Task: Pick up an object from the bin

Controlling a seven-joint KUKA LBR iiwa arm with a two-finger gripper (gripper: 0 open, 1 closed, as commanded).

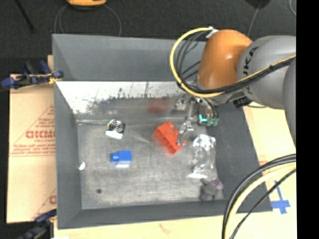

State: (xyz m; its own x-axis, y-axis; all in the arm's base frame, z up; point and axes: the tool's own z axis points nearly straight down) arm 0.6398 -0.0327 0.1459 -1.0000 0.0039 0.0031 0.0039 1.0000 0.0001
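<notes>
- gripper (185, 132) is down inside the bin (67, 148), centre-right, low near the floor
- tip sits at the right edge of the red plastic piece (167, 137); touching it
- open or closed: can't tell, wrist + cables block the view from above
- red piece looks off the bin floor, being lifted. Can't make out the grip itself, but going by the lift I'd call the grasp done
- est. progress: approach/descent done, red piece grasped, lift under way
- neighbours: crumpled clear plastic wrapper (203, 156) just below-right of the gripper; small dark purplish thing (213, 187) nr the front-right corner
- well apart on the left: blue block (121, 157), silver round part (115, 127), tiny white bit (82, 167). No clutter issue there
- left to do, IMO: keep a firm hold on the red piece and raise it clear of the bin walls
- risk: the clear wrapper is close enough to snag or get dragged along on the lift
</notes>
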